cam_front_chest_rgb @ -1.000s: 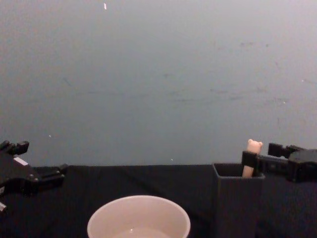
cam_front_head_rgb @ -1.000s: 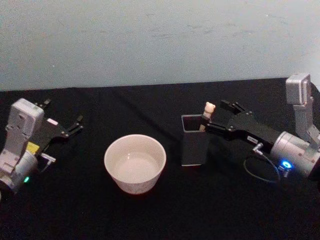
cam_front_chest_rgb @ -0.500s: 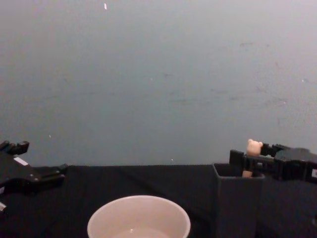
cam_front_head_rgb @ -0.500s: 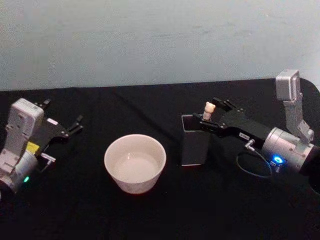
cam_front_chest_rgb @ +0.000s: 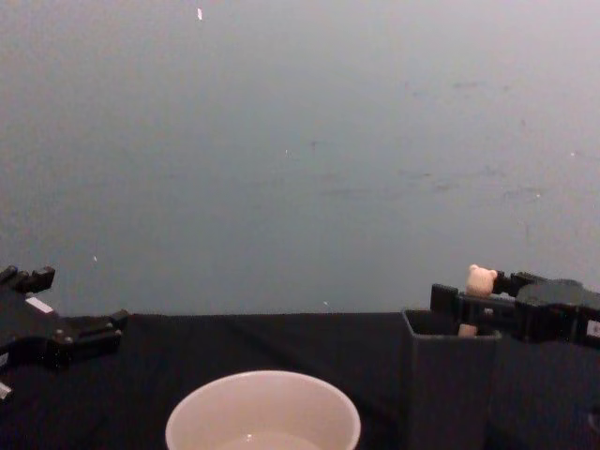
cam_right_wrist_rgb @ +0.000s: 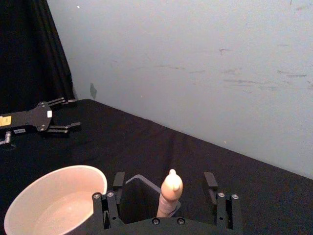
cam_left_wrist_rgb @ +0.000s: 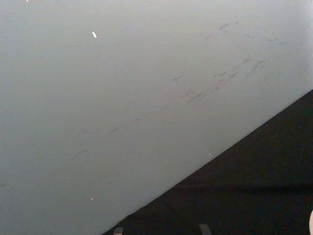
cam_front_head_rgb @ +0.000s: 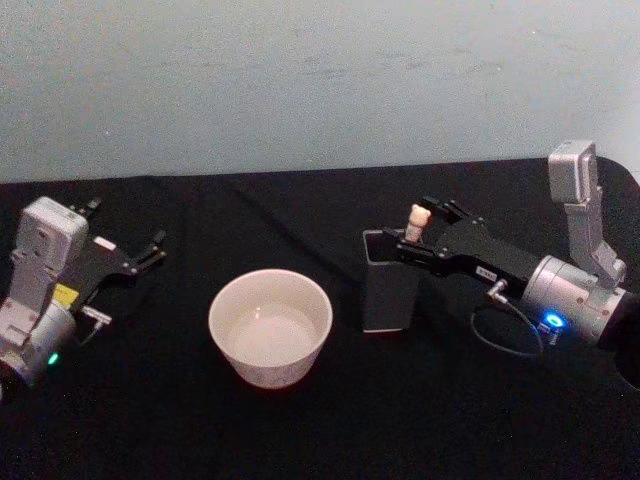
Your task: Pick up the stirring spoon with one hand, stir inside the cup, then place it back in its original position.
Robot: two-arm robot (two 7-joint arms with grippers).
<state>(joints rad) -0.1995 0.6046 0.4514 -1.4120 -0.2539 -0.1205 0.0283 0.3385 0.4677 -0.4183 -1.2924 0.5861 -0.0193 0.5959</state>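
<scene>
Looking down at the dark grey holder (cam_front_head_rgb: 388,285), I see the stirring spoon (cam_front_head_rgb: 417,219) standing in it at its right rear corner, long axis close to vertical, bear head pointing up and clear of the rim, the metal bowl hidden down inside the walls. From the chest camera the spoon (cam_front_chest_rgb: 480,281) leans a touch toward the holder's (cam_front_chest_rgb: 450,384) right wall. My right gripper (cam_front_head_rgb: 417,232) comes in from the holder's right, level with the rim and just above it. On the right wrist camera its fingers (cam_right_wrist_rgb: 119,182) stand apart, one on each side of the handle (cam_right_wrist_rgb: 171,192), and neither touches it. The cup (cam_front_head_rgb: 270,326) sits to the left of the holder and slightly nearer to me, mouth up, with a strip of bare black table (cam_front_head_rgb: 300,210) between the two, so they are not touching. Above the holder are the spoon's bear head and my right gripper's fingers against the pale wall (cam_front_head_rgb: 300,80). Behind the holder the black top runs back to a straight rear edge along that wall. My left gripper (cam_front_head_rgb: 125,226) rests well to the left of the holder, beyond the cup, with its fingers spread and nothing between them, pointing toward the table's rear.
</scene>
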